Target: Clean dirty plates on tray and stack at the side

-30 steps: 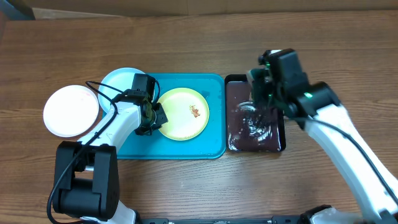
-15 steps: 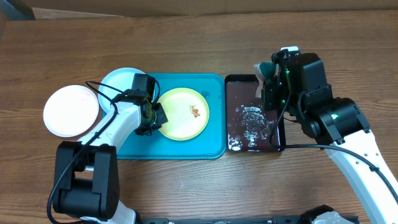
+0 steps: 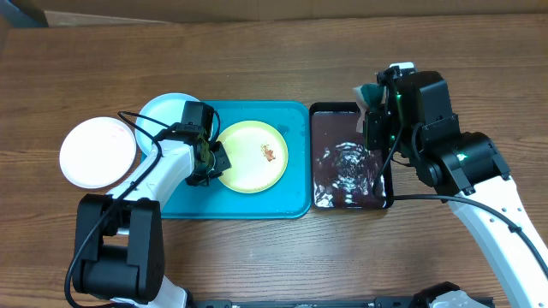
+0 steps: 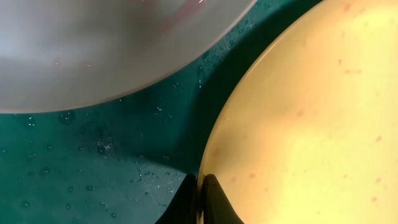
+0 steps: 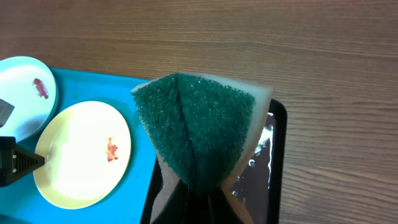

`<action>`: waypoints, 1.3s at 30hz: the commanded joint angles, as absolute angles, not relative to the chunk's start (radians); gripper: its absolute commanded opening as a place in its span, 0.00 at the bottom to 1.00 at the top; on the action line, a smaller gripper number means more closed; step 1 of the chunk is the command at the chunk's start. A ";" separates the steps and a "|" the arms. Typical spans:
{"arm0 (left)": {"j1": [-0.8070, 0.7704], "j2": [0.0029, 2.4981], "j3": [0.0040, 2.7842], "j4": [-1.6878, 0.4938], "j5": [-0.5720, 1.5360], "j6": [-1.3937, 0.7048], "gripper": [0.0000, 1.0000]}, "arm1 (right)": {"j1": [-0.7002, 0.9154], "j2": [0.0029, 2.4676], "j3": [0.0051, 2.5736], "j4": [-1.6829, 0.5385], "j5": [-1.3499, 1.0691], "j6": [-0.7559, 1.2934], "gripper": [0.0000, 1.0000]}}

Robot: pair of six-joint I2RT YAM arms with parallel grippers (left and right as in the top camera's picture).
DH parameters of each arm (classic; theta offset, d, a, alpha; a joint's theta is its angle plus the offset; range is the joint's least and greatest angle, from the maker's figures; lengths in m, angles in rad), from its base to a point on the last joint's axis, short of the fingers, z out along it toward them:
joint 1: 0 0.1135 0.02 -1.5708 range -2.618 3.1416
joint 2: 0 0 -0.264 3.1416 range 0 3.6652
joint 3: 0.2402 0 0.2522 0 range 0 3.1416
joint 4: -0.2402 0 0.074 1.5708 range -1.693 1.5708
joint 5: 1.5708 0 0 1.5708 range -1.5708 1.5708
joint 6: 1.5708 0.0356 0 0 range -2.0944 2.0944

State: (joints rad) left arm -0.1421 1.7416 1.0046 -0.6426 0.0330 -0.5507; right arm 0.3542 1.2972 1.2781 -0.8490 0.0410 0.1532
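Note:
The pale yellow plate [image 3: 251,156] lies on the turquoise tray [image 3: 291,192] and has a reddish-brown smear near its middle. My left gripper [image 3: 208,162] is shut on its left rim; the fingers [image 4: 200,193] pinch the plate's edge [image 4: 311,112]. The light blue plate [image 3: 163,109], with a red smear [image 5: 40,88], overlaps the tray's far left corner. The white plate [image 3: 98,152] sits on the table to the left. My right gripper [image 5: 199,186] is shut on a green sponge [image 5: 199,124], held above the far end of the dark tray [image 3: 349,167].
The dark brown-black tray holds rippling water and stands right next to the turquoise tray. Brown wooden table [image 3: 257,60] surrounds everything. My left arm's cable loops over the light blue plate.
My right gripper has lifted the sponge higher above the dark tray and moved back and to the right. The light glinting on the water there has changed its pattern. The left arm has not moved.

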 commanded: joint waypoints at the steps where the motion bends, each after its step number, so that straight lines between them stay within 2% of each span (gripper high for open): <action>1: -0.139 1.753 0.995 -0.646 0.030 -0.553 0.04 | 0.351 1.296 1.302 -0.842 0.044 0.127 0.04; 17: -0.139 1.753 0.995 -0.645 0.030 -0.554 0.04 | 0.352 1.299 1.295 -0.830 0.041 0.210 0.04; 20: -0.139 1.753 0.995 -0.646 0.030 -0.554 0.04 | 0.351 1.309 1.287 -0.847 0.183 0.220 0.04; 21: -0.139 1.753 0.995 -0.646 0.030 -0.554 0.04 | 0.348 1.310 1.286 -0.850 0.219 0.270 0.04; 23: -0.139 1.753 0.995 -0.646 0.030 -0.554 0.04 | 0.347 1.310 1.282 -0.823 0.130 0.349 0.04; 24: -0.139 1.753 0.995 -0.645 0.030 -0.553 0.04 | 0.352 1.313 1.282 -0.814 0.077 0.309 0.04; 26: -0.139 1.753 0.995 -0.646 0.030 -0.553 0.04 | 0.357 1.314 1.282 -0.831 0.123 0.252 0.04; 29: -0.139 1.753 0.995 -0.646 0.030 -0.554 0.04 | 0.353 1.316 1.282 -0.854 0.184 0.360 0.04; 32: -0.139 1.753 0.995 -0.645 0.030 -0.553 0.04 | 0.355 1.321 1.282 -0.844 0.109 0.265 0.04; 35: -0.139 1.753 0.995 -0.646 0.030 -0.553 0.04 | 0.349 1.321 1.282 -0.858 0.138 0.322 0.04; 37: -0.139 1.753 0.995 -0.645 0.030 -0.554 0.04 | 0.354 1.325 1.282 -0.841 0.064 0.283 0.04; 39: -0.139 1.753 0.995 -0.645 0.030 -0.554 0.04 | 0.360 1.325 1.282 -0.848 0.102 0.266 0.04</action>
State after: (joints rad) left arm -0.1421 1.7416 1.0046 -0.6422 0.0330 -0.5507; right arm 0.3534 1.3197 1.2770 -0.8524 0.1070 0.2863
